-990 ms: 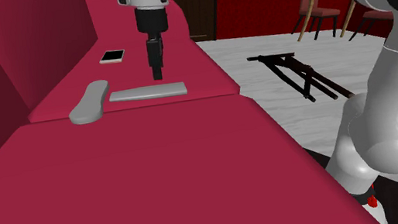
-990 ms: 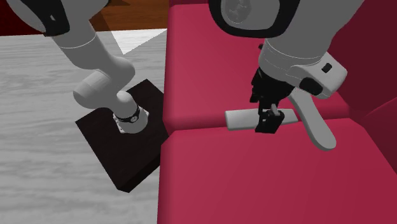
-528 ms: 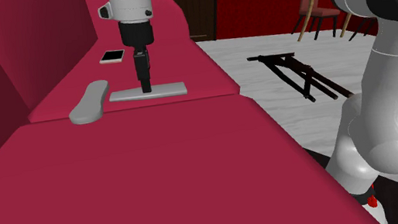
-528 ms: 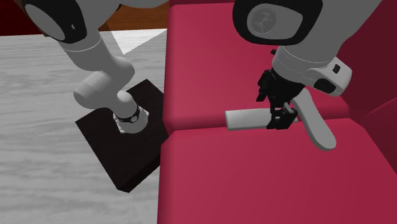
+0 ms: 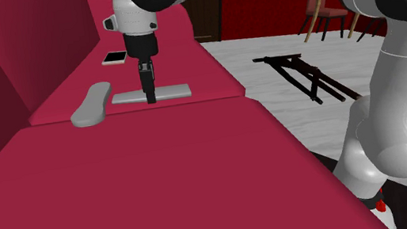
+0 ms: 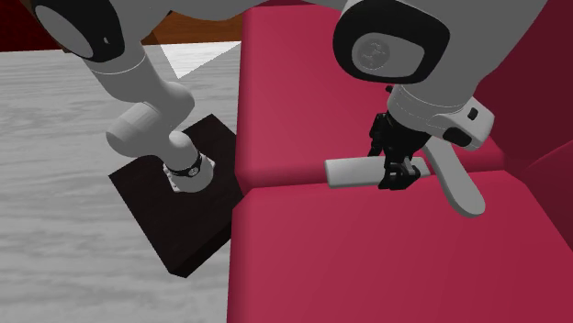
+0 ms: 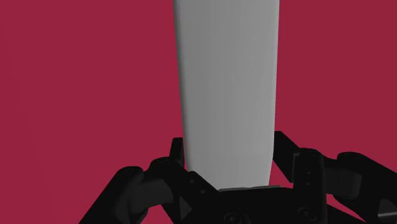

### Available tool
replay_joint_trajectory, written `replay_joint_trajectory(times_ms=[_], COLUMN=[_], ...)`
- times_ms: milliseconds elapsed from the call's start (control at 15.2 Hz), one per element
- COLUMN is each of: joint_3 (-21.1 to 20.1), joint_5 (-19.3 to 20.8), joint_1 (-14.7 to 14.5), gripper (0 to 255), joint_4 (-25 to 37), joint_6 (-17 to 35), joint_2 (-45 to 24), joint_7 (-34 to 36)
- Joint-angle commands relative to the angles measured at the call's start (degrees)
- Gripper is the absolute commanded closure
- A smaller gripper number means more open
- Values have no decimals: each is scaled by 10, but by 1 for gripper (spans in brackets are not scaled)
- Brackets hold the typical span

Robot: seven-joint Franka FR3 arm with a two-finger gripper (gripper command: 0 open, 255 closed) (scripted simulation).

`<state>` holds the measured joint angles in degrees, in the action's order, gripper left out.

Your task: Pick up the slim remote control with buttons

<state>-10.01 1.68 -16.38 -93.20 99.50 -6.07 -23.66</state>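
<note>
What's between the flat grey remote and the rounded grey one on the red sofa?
Nothing: in the shoulder view a narrow strip of bare red cushion separates the flat remote from the rounded remote.

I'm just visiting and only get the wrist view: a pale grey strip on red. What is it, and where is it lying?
Observer: It's the remote, lying flat on the seat of a red sofa. The gripper stands upright over it.
Operator: Is anything else lying near it?
Observer: Yes, a rounded grey thing lies by the remote's end, at the shoulder view's left.
Operator: Is that all on the sofa?
Observer: No, a small white phone-like slab lies farther back on the seat.
</note>
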Motion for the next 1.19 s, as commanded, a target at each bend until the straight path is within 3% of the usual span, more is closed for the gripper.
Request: replay_joint_trajectory(times_ms=[0,396,1122], joint_3=[0,0,-1], joint_5=[0,0,3], joint_1=[0,0,-2], gripper=[255,255,255], joint_4=[-1,-1,104], joint_6=[0,0,-90], joint_2=[-1,0,-15], joint_7=[0,0,0])
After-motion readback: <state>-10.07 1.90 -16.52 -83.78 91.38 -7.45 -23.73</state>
